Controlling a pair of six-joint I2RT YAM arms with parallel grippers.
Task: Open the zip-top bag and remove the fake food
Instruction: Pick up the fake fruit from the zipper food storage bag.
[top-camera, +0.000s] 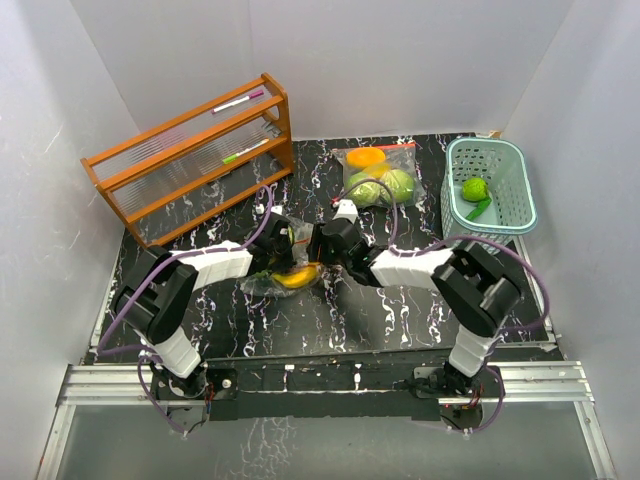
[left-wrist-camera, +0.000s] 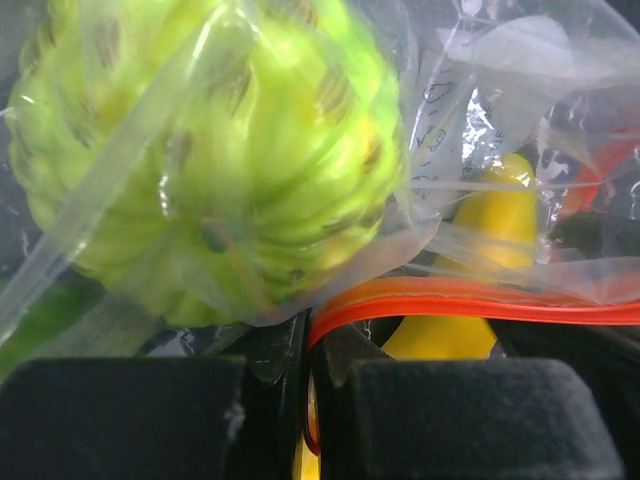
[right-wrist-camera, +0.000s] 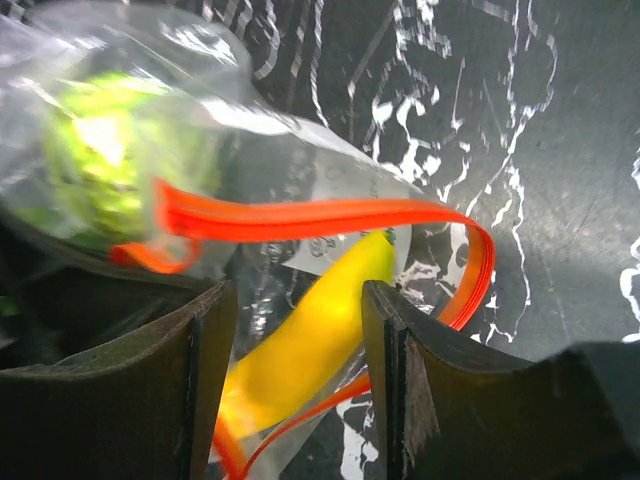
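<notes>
Top view: the zip-top bag (top-camera: 268, 286) lay mid-table. Left wrist: my left gripper (left-wrist-camera: 308, 365) was clamped on its floppy, slick film by the orange zip (left-wrist-camera: 470, 300). Right wrist: my right gripper (right-wrist-camera: 298, 300) stood half-open astride the banana (right-wrist-camera: 310, 345), which looked light, stiff and smooth, so I'd pinch it mid-body.

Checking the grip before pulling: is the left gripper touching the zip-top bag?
Touching. The left wrist view shows the left gripper shut, with the orange zip strip of the zip-top bag pinched between its jaws.

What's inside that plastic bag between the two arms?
A yellow banana and a bumpy green ball show through the clear bag. Anything lying beneath those two is covered from view.
</notes>
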